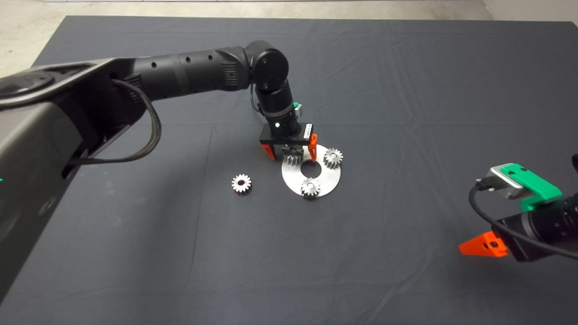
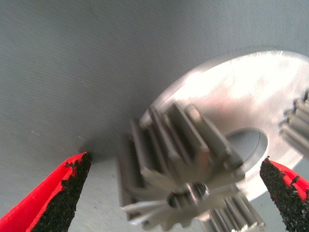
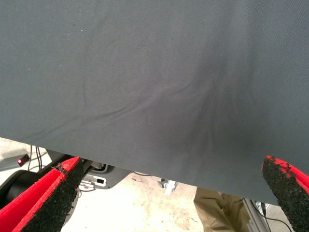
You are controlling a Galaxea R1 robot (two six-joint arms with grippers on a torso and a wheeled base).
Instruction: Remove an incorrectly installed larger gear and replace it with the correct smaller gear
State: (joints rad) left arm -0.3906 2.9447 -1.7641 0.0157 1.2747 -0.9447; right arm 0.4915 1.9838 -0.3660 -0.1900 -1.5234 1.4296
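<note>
A round metal plate [image 1: 332, 180] with a centre hole lies mid-table, carrying two small gears [image 1: 333, 157] on its right and near sides. The smaller gear [image 1: 241, 183] lies loose on the mat [image 1: 406, 90], left of the plate. The left gripper [image 1: 292, 152] points down, fingers [image 2: 63, 198] wide, straddling the larger gear [image 2: 181, 164] at the plate's far-left edge without touching it; its base is hidden. The right gripper [image 1: 482, 247] waits near right, fingers spread wide.
</note>
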